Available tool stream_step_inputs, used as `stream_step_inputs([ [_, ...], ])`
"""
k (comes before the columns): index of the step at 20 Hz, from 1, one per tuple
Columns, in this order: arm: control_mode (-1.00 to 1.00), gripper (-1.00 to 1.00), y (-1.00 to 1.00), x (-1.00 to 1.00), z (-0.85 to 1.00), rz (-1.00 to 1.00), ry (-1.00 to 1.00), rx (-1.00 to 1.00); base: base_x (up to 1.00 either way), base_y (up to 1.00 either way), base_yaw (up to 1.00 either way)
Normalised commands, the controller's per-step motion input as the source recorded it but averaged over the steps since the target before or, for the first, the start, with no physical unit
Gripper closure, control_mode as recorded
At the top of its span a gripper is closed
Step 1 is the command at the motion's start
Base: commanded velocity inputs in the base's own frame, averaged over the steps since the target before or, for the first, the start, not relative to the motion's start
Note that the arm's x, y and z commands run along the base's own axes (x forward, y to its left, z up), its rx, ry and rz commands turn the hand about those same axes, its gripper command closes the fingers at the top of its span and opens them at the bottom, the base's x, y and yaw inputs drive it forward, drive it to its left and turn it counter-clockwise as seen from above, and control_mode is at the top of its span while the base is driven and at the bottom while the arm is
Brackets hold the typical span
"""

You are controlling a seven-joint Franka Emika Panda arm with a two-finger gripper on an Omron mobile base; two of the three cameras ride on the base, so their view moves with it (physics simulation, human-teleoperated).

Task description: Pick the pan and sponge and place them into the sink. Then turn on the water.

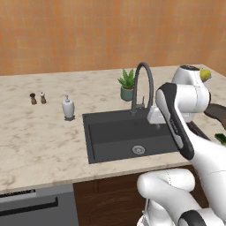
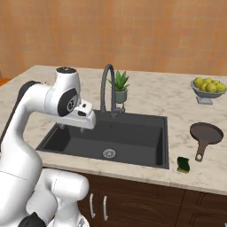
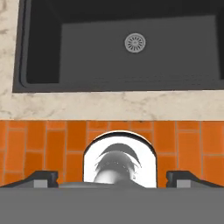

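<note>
The black sink (image 2: 146,146) lies in the counter, its silver drain (image 3: 134,43) bare and the arched tap (image 2: 105,82) behind it. My gripper (image 2: 72,128) hangs high near the middle of the basin's front, open, with nothing between its fingertips (image 3: 43,177). From the left base view, the gripper (image 1: 157,126) is near the tap's foot. The brown pan (image 2: 206,133) rests on the counter to the right of the sink, handle toward the front. In front of the pan lies the green sponge (image 2: 183,164), by the sink's front right corner. Water is out of view.
A grey bowl of lemons (image 2: 208,88) stands at the back right and a potted plant (image 2: 119,86) behind the tap. To the left of the sink are a soap dispenser (image 1: 68,107) and two small shakers (image 1: 37,98). The counter's front edge drops to cabinets.
</note>
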Motion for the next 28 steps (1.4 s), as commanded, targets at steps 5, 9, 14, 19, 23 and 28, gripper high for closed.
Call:
stream_step_inputs([
  [5, -1.00, -1.00, -0.76, 0.00, -0.10, 0.00, 0.10, 0.00, 0.00, 0.00, 0.00],
  [9, -1.00, -1.00, -0.76, 0.03, -0.14, 0.00, 0.07, 0.00, 0.00, 0.00, 0.00],
  [14, -1.00, -1.00, -0.88, 0.07, -0.17, 0.00, 0.02, 0.01, 0.00, 0.00, 0.00],
  [19, -1.00, -1.00, -0.47, 0.20, -0.26, 0.00, 0.00, 0.00, 0.00, 0.00, 0.00],
  [23, -1.00, -1.00, -0.51, 0.33, -0.16, -0.01, 0.00, 0.00, 0.00, 0.00, 0.00],
  [28, -1.00, -1.00, -0.53, 0.45, -0.20, -0.03, 0.00, 0.00, 0.00, 0.00, 0.00],
])
